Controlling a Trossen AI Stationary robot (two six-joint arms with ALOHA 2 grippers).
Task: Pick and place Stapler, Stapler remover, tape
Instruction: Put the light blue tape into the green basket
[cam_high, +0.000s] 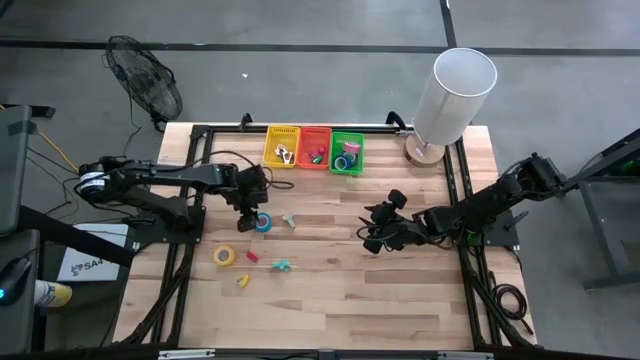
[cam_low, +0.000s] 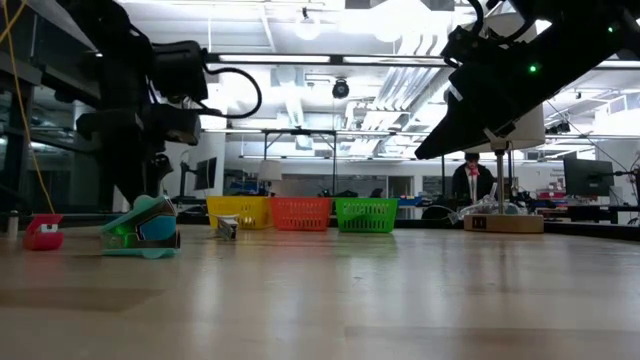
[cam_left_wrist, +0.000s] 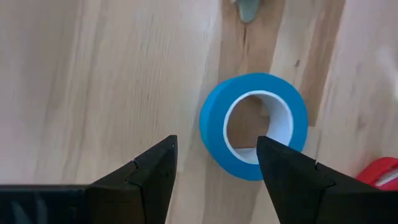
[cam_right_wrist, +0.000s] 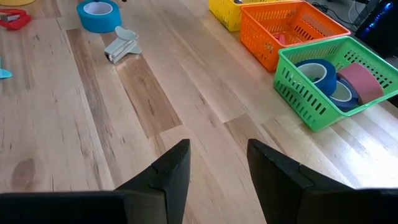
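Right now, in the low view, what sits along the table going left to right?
Small red piece → teal stapler remover → small grey clip-like piece → yellow basket → orange basket → green basket → round wooden base.

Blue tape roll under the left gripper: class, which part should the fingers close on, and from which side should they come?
Probably from straight above. The blue tape roll lies flat, hole facing up, so the open left gripper could drop one finger into the hole and one outside, pinching the ring's wall.
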